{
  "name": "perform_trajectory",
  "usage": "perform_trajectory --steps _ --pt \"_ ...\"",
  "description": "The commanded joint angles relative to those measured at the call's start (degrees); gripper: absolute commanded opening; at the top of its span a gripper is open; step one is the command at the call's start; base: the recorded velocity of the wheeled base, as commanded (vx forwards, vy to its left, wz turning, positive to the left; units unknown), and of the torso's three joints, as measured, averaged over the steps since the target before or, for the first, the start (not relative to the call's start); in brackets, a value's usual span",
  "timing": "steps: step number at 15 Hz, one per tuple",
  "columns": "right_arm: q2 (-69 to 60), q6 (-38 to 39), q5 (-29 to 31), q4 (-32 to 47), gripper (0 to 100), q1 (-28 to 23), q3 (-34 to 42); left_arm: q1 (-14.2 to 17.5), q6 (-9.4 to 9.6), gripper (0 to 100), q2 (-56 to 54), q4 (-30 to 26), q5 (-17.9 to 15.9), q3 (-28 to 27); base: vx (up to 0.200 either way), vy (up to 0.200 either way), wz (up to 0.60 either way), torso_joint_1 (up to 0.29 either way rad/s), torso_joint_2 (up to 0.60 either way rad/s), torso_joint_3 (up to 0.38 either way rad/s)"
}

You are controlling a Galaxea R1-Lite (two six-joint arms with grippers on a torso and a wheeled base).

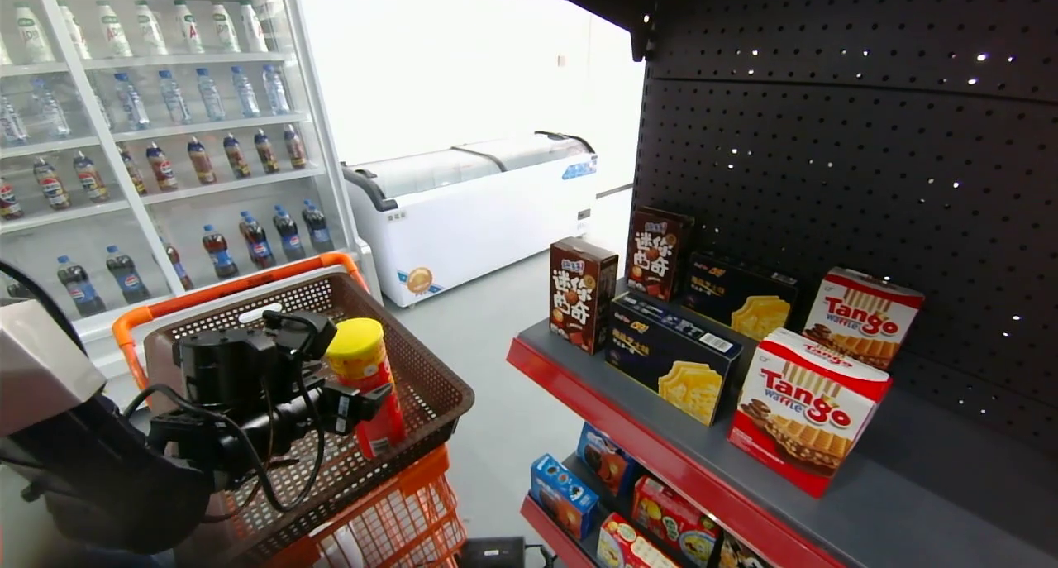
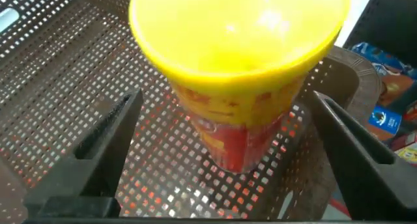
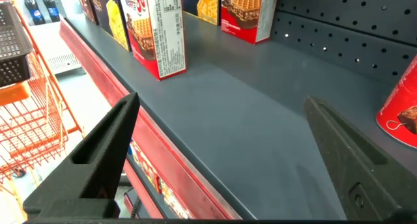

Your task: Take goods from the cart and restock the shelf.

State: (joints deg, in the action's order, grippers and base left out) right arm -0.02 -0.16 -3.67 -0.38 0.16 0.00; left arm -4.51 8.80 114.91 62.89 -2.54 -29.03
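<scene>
The canister (image 1: pixel 369 386) is wrapped in a glossy red printed skin and capped with a smooth, faintly shiny yellow plastic lid (image 2: pixel 234 35). The basket (image 1: pixel 426 382) is moulded in matt brown perforated plastic, and the cart (image 1: pixel 397 522) beneath is made of orange coated wire. The shelf (image 1: pixel 917 494) is finished in matt grey, edged by a glossy red strip (image 1: pixel 628 436) and backed by a matt black perforated metal panel (image 1: pixel 826 163). The wafer boxes (image 1: pixel 802 411) are of glossy printed card. The left tool (image 2: pixel 228 146) and right tool (image 3: pixel 221 159) are seen in matt black plastic.
</scene>
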Motion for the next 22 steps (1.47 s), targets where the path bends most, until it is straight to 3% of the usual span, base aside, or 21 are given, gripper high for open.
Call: perform_trajectory --steps 1,8,9,14,15,16,17,20,22 --pt "0.0 0.0 0.0 -0.1 100 0.0 0.0 -0.5 -0.10 100 4.9 2.1 0.2 -1.3 0.000 0.000 0.00 0.000 0.00 0.000" --pt "0.0 0.0 0.0 -0.1 100 0.0 0.0 -0.4 -0.19 100 8.4 5.0 0.2 -3.3 0.000 0.000 0.00 0.000 0.00 0.000" --pt "0.0 0.0 0.0 -0.1 100 0.0 0.0 -0.5 -0.10 0 8.4 5.6 0.3 -4.4 0.000 0.000 0.00 0.000 0.00 0.000" --pt "0.0 0.0 0.0 -0.1 100 0.0 0.0 -1.2 -0.01 0 7.3 5.6 0.3 -4.5 0.000 0.000 0.00 0.000 0.00 0.000" --pt "0.0 0.0 0.0 -0.1 100 0.0 0.0 -1.5 -0.54 0 5.8 5.4 0.2 -4.5 0.000 0.000 0.00 0.000 0.00 0.000" --pt "0.0 0.0 0.0 -0.1 100 0.0 0.0 -2.3 -2.21 0 3.4 4.8 -1.1 -4.9 0.000 0.000 0.00 0.000 0.00 0.000" --pt "0.0 0.0 0.0 -0.1 100 0.0 0.0 -2.6 -3.00 0 0.1 1.3 -2.9 -6.0 0.000 0.000 0.00 0.000 0.00 0.000" --pt "0.0 0.0 0.0 -0.1 100 0.0 0.0 -3.5 -3.09 0 -10.0 -15.2 -9.6 -12.3 0.000 0.000 0.00 0.000 0.00 0.000" --pt "0.0 0.0 0.0 0.0 100 0.0 0.0 -3.7 -3.18 0 -16.0 -22.8 -13.5 -15.7 0.000 0.000 0.00 0.000 0.00 0.000"
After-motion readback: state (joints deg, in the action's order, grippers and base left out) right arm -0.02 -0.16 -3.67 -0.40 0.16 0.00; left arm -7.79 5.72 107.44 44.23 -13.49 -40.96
